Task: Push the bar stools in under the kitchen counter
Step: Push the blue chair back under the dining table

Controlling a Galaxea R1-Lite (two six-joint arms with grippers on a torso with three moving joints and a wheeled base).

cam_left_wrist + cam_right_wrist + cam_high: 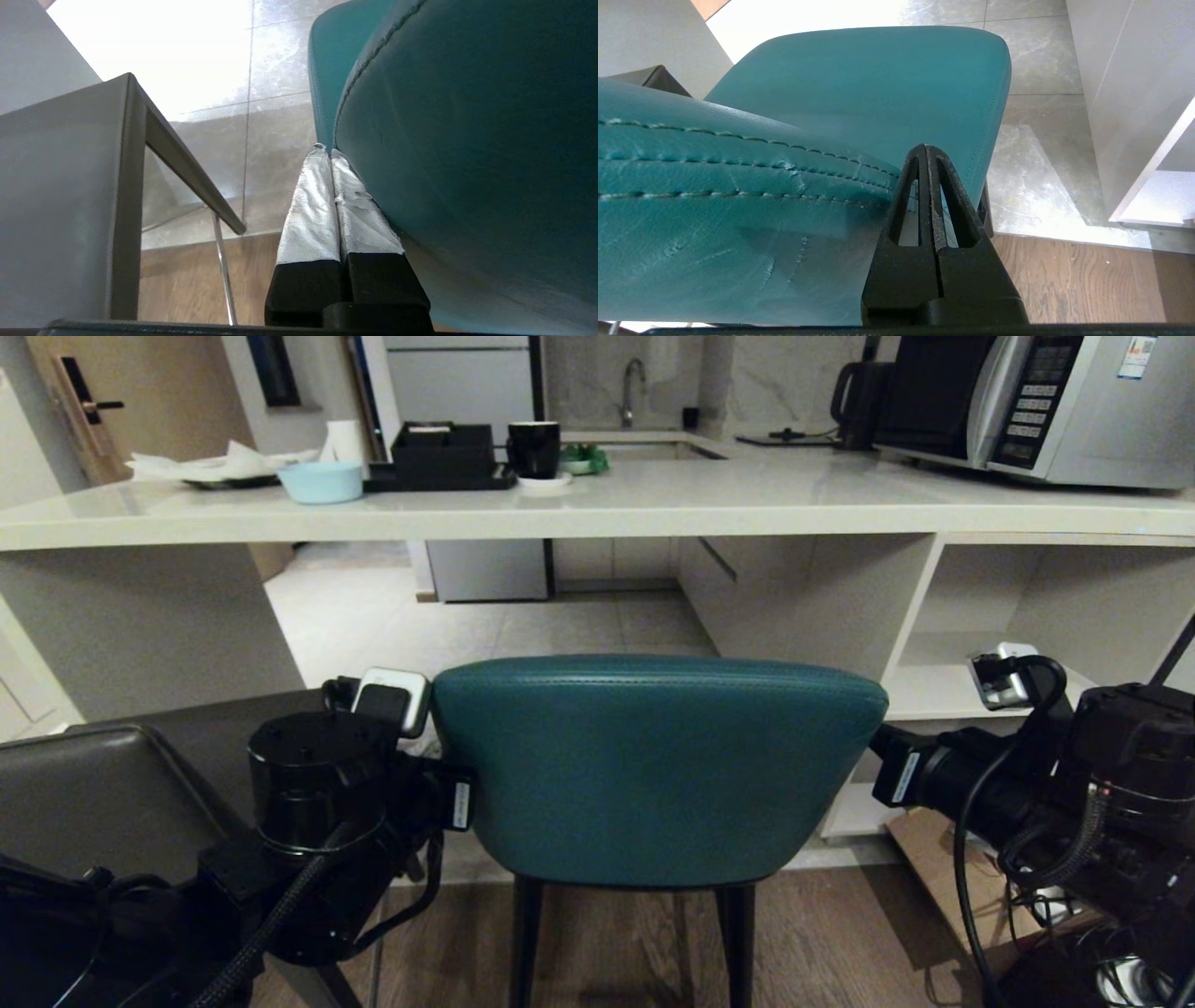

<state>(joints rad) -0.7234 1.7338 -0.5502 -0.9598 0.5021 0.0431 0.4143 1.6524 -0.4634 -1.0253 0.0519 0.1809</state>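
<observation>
Stitched teal leather stool (653,765), curved back, flanked by both end effectors pressed together, seemingly touching.

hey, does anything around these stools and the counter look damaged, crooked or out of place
The teal stool stands squarely before the kitchen counter, with the shut left gripper and shut right gripper at its back's two ends. One oddity: the leather by the seams shows scuffs and creases.

The head camera is looking forward and down over the teal stool (653,770) towards the worktop (597,509). Both wrist cameras are peering along their pincers, very close against that stool's back, one from each side.
</observation>
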